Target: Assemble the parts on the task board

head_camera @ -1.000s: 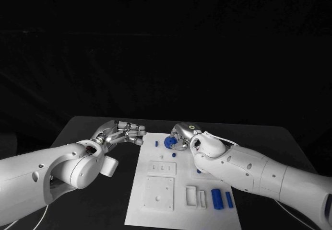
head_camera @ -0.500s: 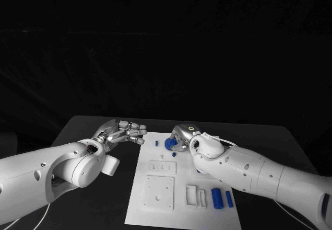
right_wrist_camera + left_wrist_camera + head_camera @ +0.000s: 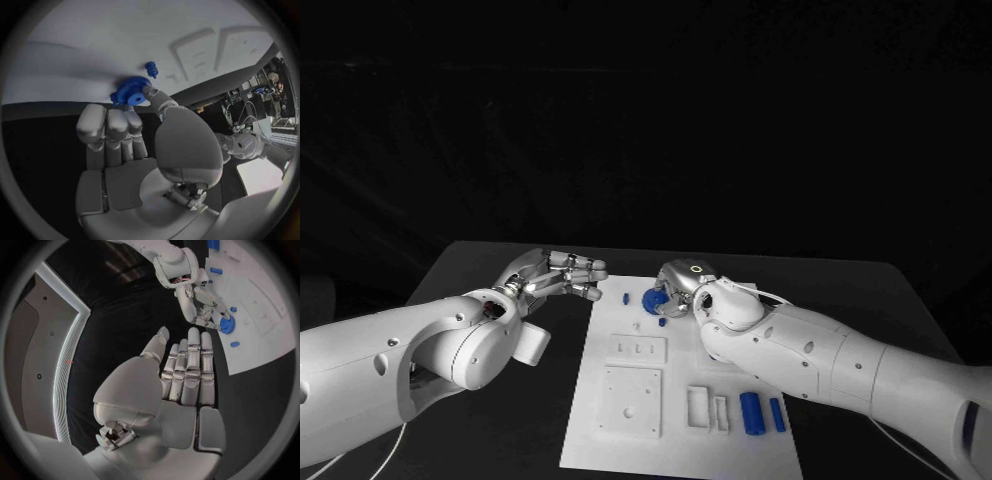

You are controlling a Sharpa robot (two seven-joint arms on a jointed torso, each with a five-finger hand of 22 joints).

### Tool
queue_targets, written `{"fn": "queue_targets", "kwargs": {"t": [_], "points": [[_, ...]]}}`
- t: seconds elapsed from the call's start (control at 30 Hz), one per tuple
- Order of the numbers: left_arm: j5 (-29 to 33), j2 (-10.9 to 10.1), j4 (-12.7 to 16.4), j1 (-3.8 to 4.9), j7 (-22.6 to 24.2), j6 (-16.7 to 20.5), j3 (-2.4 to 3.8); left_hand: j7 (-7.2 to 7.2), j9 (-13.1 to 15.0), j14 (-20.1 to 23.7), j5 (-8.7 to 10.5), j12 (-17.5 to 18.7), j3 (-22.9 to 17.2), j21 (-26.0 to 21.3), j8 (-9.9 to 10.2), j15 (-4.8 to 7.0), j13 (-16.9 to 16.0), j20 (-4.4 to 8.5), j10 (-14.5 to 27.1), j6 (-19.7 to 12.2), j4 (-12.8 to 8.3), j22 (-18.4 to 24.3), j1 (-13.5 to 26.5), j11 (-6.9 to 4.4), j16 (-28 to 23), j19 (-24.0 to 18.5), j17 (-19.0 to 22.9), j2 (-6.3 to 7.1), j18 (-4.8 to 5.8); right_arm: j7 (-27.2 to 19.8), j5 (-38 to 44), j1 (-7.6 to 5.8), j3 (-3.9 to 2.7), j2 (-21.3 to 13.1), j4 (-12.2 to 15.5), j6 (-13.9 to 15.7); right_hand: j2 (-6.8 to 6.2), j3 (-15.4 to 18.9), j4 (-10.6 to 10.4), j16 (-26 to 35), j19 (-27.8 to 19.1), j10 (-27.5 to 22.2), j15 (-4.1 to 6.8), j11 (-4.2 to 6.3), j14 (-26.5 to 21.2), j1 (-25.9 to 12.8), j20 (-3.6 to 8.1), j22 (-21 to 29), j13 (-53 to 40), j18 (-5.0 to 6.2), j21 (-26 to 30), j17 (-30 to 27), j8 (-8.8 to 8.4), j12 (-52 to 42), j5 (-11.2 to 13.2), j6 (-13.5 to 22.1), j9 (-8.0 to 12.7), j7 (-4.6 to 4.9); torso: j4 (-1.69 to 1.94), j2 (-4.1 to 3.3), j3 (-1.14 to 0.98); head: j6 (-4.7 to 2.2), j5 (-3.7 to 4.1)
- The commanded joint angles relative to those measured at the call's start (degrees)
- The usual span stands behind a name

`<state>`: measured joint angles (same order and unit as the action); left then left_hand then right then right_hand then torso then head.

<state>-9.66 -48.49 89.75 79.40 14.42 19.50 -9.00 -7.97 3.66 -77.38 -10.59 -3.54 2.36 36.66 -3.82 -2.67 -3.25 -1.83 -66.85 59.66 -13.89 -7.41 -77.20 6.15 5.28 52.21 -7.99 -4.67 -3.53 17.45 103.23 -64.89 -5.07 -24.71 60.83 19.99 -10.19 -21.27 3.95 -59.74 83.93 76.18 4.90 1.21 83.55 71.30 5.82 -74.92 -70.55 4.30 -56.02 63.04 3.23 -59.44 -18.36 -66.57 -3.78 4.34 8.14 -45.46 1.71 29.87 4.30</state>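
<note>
At the board's 12 o'clock end, our right hand point(image 3: 678, 290) pinches the blue gear point(image 3: 130, 92), over the task board point(image 3: 635, 440). We judge it light, rigid, toothed; the rim is the place to grip. A small blue peg point(image 3: 150, 69) lies just beside. Our left hand point(image 3: 560, 276) hovers released over the bench point(image 3: 473, 262) at 9 o'clock.

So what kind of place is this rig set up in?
Probably a lab or demo bench: a black table against a dark backdrop, a white task board with blue parts, and the right hand holding a blue gear.
</note>
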Motion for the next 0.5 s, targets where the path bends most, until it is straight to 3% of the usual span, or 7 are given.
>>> {"fn": "queue_targets", "kwargs": {"t": [0.03,0.27,0.37,0.5], "points": [[-0.2,0.2,0.0,0.05,0.3,-0.9,0.04,-0.03,0.0,0.3,0.10,0.2,0.2,0.1,0.1,-0.21,-0.1,0.07,0.5,-0.3,-0.3,0.1,0.0,-0.03,0.0,-0.5,0.1,-0.39,0.29,-0.5,0.2,0.30,0.28,0.4,-0.3,-1.5,0.24,0.3,-0.1,0.3,2.0,-0.4,0.14,0.13,-0.1,0.4,0.28,-7.0,0.1,-0.05,0.2,-0.1,0.33,0.3,0.2,0.1,-0.1,0.03,0.15,0.04,0.04,0.06,-0.01],[-0.2,0.2,0.0,0.05,0.3,-0.9,0.04,-0.03,0.0,0.3,0.10,0.2,0.2,0.1,0.1,-0.21,-0.1,0.07,0.5,-0.3,-0.3,0.1,0.0,-0.03,0.0,-0.5,0.1,-0.39,0.29,-0.7,-0.4,0.31,0.44,0.8,-0.5,-1.6,0.22,1.2,-0.8,0.5,2.0,-0.6,0.00,-0.03,-0.1,0.1,0.15,-6.9,0.4,0.03,0.6,-0.3,0.34,0.6,2.1,1.2,0.0,0.27,-0.05,-0.01,0.00,0.06,-0.25],[-0.2,0.3,0.0,0.05,0.3,-0.9,0.04,-0.03,0.0,0.3,0.10,0.2,0.2,0.1,0.1,-0.21,-0.1,0.07,0.5,-0.3,-0.3,0.1,0.0,-0.03,0.0,-0.5,0.1,-0.39,0.29,-0.5,-1.2,0.32,0.47,0.8,-0.7,-1.8,0.78,1.7,-2.9,0.6,2.1,-0.7,-0.03,-0.01,-0.1,-1.9,0.10,-6.9,0.6,0.09,0.8,-0.4,0.33,0.8,1.0,1.6,0.0,0.22,-0.06,0.00,-0.01,-0.09,-0.04],[-0.2,0.4,0.0,0.05,0.3,-0.9,0.04,-0.03,0.0,0.3,0.10,0.2,0.2,0.1,0.1,-0.21,-0.1,0.07,0.5,-0.3,-0.3,0.1,0.0,-0.03,0.0,-0.5,0.1,-0.39,0.29,-0.1,-1.8,0.32,0.49,0.8,-0.8,-2.0,0.20,1.7,-3.4,0.9,2.2,-0.9,-0.13,-0.18,-0.2,-3.3,0.04,-7.0,0.9,0.07,0.7,-0.7,0.33,1.2,4.6,2.4,0.0,0.43,-0.05,0.02,0.02,-0.15,-0.04]]}}
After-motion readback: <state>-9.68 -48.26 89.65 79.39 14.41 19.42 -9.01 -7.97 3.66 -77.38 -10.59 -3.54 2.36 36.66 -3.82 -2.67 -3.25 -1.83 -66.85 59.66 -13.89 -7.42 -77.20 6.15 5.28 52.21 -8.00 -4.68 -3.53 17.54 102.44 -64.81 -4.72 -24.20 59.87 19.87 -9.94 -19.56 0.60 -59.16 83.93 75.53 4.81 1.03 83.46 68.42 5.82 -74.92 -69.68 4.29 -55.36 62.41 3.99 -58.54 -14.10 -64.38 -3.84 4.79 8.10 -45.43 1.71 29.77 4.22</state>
